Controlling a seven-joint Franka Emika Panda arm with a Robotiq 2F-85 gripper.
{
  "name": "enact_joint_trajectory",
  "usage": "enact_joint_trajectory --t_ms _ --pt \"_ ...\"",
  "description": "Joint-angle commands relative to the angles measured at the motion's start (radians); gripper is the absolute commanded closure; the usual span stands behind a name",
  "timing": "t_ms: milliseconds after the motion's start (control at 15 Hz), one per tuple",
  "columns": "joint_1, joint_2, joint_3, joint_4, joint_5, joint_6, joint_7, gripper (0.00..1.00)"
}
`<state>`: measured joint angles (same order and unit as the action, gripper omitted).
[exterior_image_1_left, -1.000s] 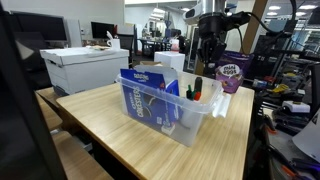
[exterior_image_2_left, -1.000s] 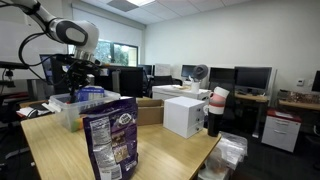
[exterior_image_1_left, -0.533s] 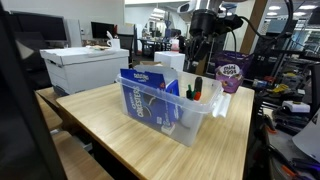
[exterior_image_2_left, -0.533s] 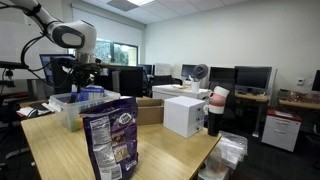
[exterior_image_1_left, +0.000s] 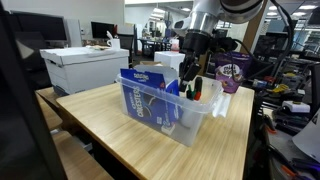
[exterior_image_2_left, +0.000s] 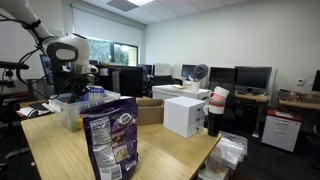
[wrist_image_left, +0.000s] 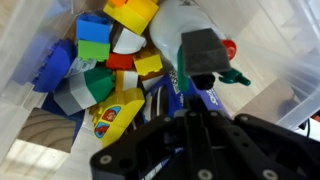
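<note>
Closest in, the wrist view shows the gripper (wrist_image_left: 198, 100) with its jaws pressed together and a dark green piece (wrist_image_left: 205, 50) right at their tips. Whether the tips pinch it or only touch it cannot be told. It stands inside the clear bin (wrist_image_left: 290, 40), in the heap and not hanging above it. My reading is that the work is about midway: the pincer is down at the bin, and the green piece is not lifted clear. Around it the bin holds loose blocks (wrist_image_left: 93, 35) in yellow, green, blue and red, a white piece (wrist_image_left: 185, 25) with a red cap (wrist_image_left: 230, 47) beside it, and a printed yellow block (wrist_image_left: 115, 115). In an exterior view the gripper (exterior_image_1_left: 190, 78) dips into the bin (exterior_image_1_left: 200, 125) at its far end, with a blue packet (exterior_image_1_left: 150, 100) leaning against the front wall. The bin stands on a wooden table (exterior_image_1_left: 110, 135). Behind it are a shut white box (exterior_image_1_left: 85, 68) and a purple bag (exterior_image_1_left: 232, 72), contents unseen.
</note>
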<state>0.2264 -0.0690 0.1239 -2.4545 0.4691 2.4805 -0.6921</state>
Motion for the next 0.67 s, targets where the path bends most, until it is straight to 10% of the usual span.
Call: enact_joint_trajectory --t_ms 0,600 --pt "-0.002 0.023 0.009 -0.022 0.079 0.013 -0.017 0.98" --pt "-0.025 0.058 0.013 0.015 -0.031 -0.192 0.09 0.98"
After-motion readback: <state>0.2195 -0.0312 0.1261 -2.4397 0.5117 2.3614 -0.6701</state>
